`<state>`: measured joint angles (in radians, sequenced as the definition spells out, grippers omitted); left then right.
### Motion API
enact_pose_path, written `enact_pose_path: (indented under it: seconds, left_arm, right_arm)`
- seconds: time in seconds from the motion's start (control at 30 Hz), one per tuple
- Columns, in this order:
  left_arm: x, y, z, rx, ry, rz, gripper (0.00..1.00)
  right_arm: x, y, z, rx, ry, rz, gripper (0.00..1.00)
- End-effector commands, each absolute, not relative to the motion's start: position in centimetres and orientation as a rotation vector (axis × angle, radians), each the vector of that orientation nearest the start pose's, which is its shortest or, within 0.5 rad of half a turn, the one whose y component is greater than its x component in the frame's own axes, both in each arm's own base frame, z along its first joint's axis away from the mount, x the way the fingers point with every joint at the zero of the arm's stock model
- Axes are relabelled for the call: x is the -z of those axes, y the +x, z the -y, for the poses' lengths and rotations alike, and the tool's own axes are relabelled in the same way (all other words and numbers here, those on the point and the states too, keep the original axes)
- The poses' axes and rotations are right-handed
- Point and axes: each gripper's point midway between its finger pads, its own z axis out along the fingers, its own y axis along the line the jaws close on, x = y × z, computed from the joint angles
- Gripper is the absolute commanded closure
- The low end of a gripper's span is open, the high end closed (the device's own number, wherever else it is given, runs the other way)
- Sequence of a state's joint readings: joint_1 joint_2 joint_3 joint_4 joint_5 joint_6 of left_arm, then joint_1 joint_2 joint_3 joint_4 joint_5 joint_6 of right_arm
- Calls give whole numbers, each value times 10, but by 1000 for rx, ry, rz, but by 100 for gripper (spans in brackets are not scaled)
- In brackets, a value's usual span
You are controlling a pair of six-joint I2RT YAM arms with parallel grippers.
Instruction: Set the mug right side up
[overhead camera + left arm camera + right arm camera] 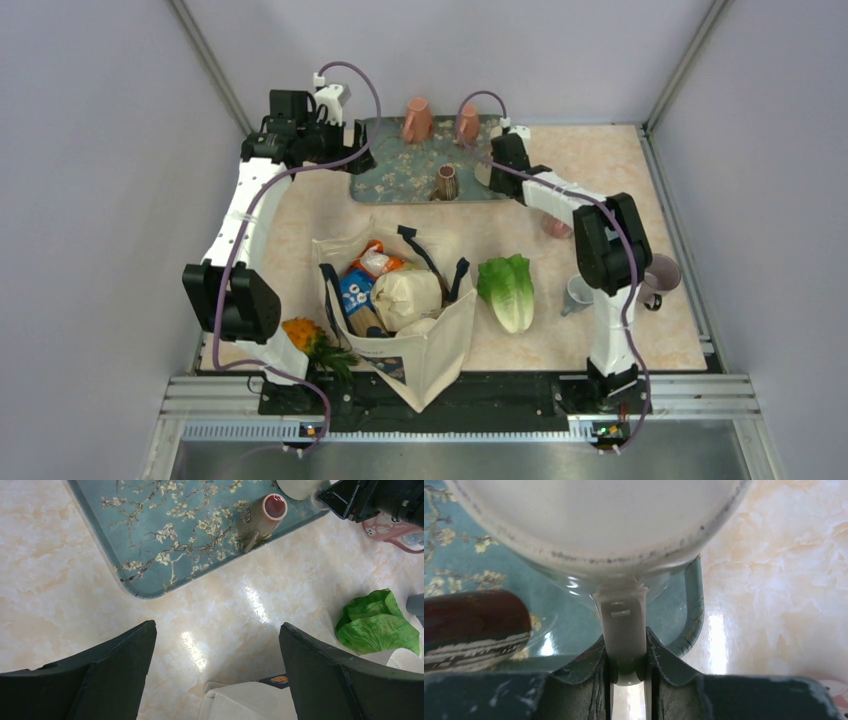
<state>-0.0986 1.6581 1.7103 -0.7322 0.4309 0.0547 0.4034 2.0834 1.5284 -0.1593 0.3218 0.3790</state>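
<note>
My right gripper is shut on the handle of a white mug. It holds the mug over the right corner of the blue floral tray. The mug's broad round white face fills the top of the right wrist view; I cannot tell whether that is its mouth or its base. In the top view the right gripper and the white mug are at the tray's right end. My left gripper is open and empty above the bare table, near the tray's front corner.
A brown mug stands on the tray, with two pink mugs at its far edge. A pink mug, a grey mug and a small grey cup sit at the right. A lettuce and a full tote bag lie in front.
</note>
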Motion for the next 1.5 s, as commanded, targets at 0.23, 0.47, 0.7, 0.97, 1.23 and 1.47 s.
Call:
enact_pose_path:
  seconds: [0.23, 0.47, 0.7, 0.97, 1.23, 1.47]
  left_arm:
    - [-292, 432, 132, 632, 373, -2114, 5]
    - [-301, 433, 154, 763, 336, -2097, 8]
    - [-327, 431, 184, 972, 265, -2038, 10]
    - [-377, 425, 236, 1288, 224, -1952, 12]
    - [-416, 421, 266, 1528, 202, -1870, 15]
    - [-427, 413, 277, 1657, 187, -1836, 19]
  right_arm:
    - [-230, 529, -176, -456, 345, -1840, 100]
    - [-257, 524, -177, -497, 344, -1787, 100]
    - [-319, 509, -178, -614, 368, -1646, 100]
    - [-413, 462, -193, -854, 350, -1433, 100]
    - [-469, 414, -232, -1074, 294, -1282, 100]
    - [-488, 400, -255, -1166, 267, -1244, 100]
